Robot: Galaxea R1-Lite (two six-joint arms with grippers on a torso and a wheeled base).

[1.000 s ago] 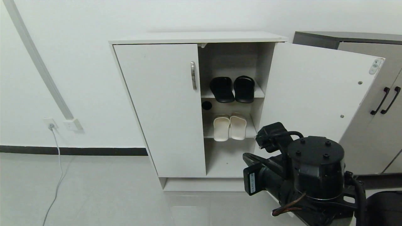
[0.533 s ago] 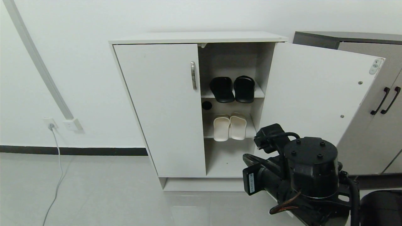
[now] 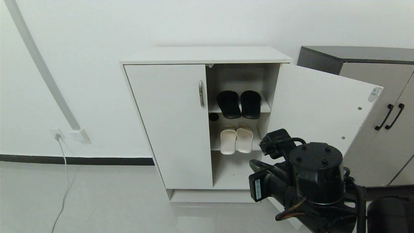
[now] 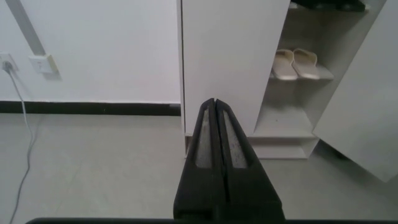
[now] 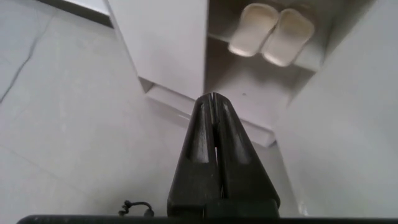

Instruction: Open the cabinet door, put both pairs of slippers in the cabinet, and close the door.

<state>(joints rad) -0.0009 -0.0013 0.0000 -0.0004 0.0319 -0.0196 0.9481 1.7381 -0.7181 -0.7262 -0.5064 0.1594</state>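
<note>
The white cabinet (image 3: 207, 54) stands against the wall with its left door (image 3: 171, 123) closed and its right door (image 3: 318, 110) swung wide open. A black pair of slippers (image 3: 239, 104) lies on the upper shelf and a white pair (image 3: 236, 139) on the shelf below. My right arm (image 3: 310, 181) hangs low in front of the open door. My right gripper (image 5: 213, 96) is shut and holds nothing, above the floor before the cabinet's base, the white slippers (image 5: 270, 38) beyond it. My left gripper (image 4: 214, 102) is also shut and empty, facing the closed door (image 4: 233, 62).
A grey cabinet (image 3: 372, 97) with black handles (image 3: 388, 116) stands just right of the open door. A wall socket with a cable (image 3: 58, 134) sits low on the left wall. Bare tiled floor (image 3: 97, 200) spreads in front.
The whole head picture has shifted, with the cabinet now lower and a little smaller, so the camera moved. My right arm sits slightly further left in the picture. The slippers and doors are unchanged.
</note>
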